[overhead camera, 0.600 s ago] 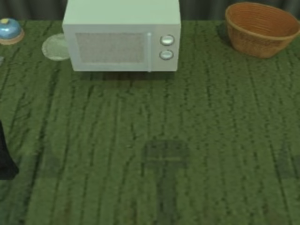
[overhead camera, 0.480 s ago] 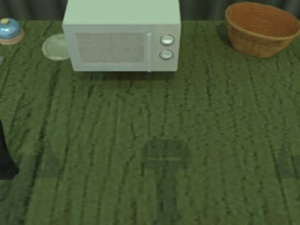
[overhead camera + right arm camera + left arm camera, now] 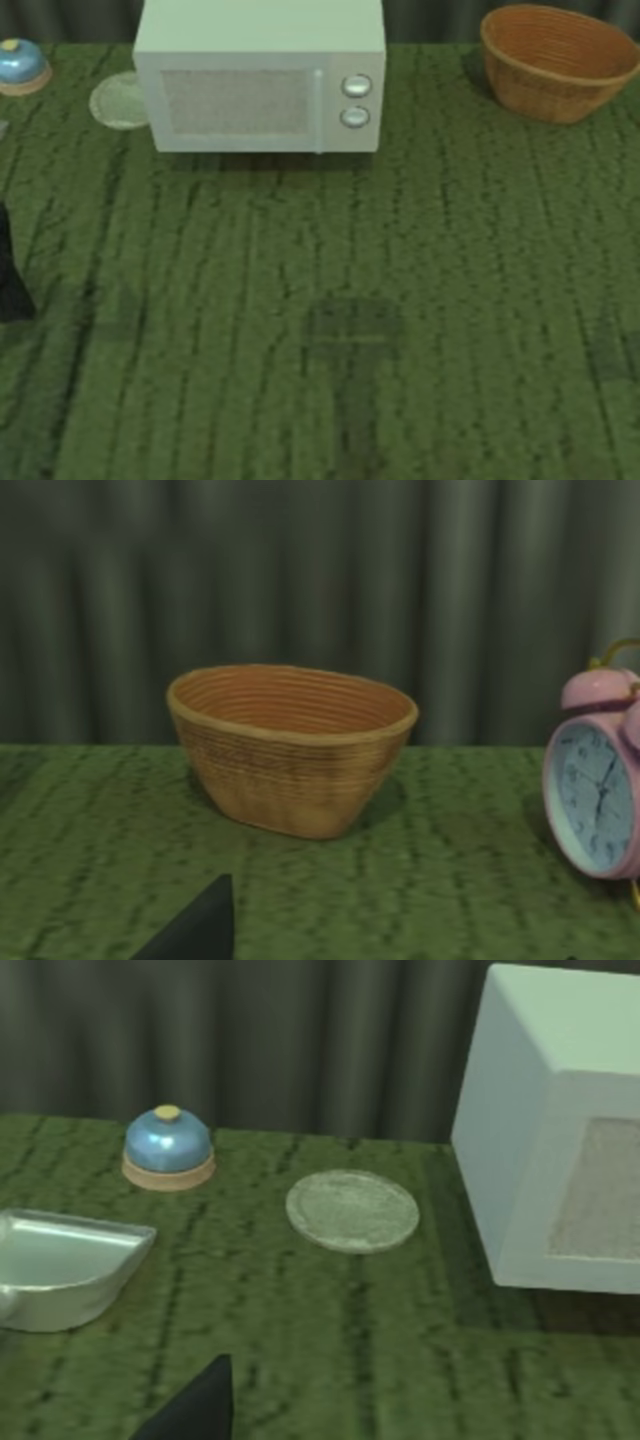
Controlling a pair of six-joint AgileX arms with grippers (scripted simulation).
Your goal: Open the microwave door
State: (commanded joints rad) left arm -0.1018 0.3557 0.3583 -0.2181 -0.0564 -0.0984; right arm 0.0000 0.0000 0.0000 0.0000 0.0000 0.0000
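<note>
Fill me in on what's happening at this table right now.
Nothing is being handled yet. The boxy white microwave sits at the table's far edge, its white door with the grey mesh window shut. The left arm shows only as a dark shape at the table's left edge, well short of the microwave. The right arm is out of the top view.

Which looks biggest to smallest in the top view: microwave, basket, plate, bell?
1. The microwave, by far the largest.
2. The wicker basket.
3. The grey plate, partly hidden behind the microwave.
4. The blue bell, cut by the view's edge.
The plate and bell look close in size, so their order is unsure.
</note>
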